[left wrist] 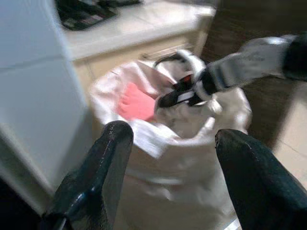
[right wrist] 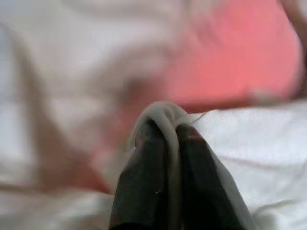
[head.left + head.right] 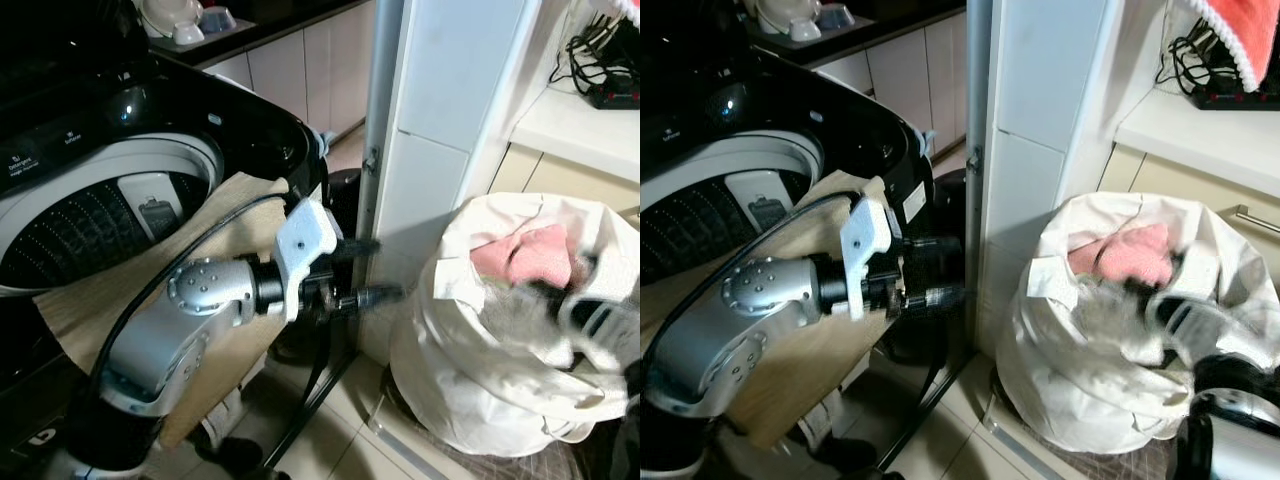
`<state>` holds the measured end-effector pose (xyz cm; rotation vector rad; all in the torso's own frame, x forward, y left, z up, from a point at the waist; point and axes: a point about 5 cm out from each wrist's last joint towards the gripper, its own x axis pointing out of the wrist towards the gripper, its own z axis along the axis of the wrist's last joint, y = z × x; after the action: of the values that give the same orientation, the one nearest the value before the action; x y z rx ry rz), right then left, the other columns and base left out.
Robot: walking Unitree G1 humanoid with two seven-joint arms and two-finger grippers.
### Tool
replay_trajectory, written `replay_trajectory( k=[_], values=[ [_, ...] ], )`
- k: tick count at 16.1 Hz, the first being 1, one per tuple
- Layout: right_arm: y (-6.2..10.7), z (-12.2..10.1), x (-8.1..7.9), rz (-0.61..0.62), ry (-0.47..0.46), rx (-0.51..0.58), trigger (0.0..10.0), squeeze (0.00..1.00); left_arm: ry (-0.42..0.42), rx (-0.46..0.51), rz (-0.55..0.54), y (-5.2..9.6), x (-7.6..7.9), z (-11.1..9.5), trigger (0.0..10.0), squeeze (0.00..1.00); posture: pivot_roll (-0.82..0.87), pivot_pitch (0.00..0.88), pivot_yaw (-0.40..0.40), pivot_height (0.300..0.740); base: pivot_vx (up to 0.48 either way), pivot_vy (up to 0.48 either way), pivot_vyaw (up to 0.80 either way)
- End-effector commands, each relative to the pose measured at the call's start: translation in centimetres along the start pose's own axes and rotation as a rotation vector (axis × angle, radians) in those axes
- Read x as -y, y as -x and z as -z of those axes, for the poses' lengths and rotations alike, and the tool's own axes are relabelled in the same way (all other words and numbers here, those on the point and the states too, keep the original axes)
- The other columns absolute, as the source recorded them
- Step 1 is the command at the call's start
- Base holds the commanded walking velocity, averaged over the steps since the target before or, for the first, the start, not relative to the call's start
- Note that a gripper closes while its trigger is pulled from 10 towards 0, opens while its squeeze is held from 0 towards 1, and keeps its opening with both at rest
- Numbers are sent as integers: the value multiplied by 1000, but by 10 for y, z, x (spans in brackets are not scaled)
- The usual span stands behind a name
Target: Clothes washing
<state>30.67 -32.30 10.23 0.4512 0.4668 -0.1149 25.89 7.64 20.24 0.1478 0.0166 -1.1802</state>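
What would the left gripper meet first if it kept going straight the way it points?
Probably the white laundry bag: the open left gripper points at its side, just below the rim; the gap between is unclear.

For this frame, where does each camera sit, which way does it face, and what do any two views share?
Left eye, head, looks down: washing machine, laundry bag, left gripper open.
Right eye, beside it: same scene, right arm low at the bag.
Left wrist: along its open fingers toward the bag.
Right wrist: inside the bag, right gripper shut on white cloth.
All four share the pink garment.
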Motion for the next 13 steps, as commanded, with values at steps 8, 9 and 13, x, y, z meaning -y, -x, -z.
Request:
replay_trajectory(
  k=[8,9,13],
  values=[
    [121,-113,-153,-890,109,410,0,0,13,394,-340,-14,-50,-72,10000,1000,-189,0,64,740,0,0,0],
    [130,-114,-167,-969,97,420,0,0,-3,420,-330,-19,-50,-81,10000,1000,-186,0,56,740,0,0,0],
    [142,-115,-205,-1145,-24,425,0,0,-14,463,-212,-41,-35,-91,10000,1000,-185,0,49,740,0,0,0]
  ],
)
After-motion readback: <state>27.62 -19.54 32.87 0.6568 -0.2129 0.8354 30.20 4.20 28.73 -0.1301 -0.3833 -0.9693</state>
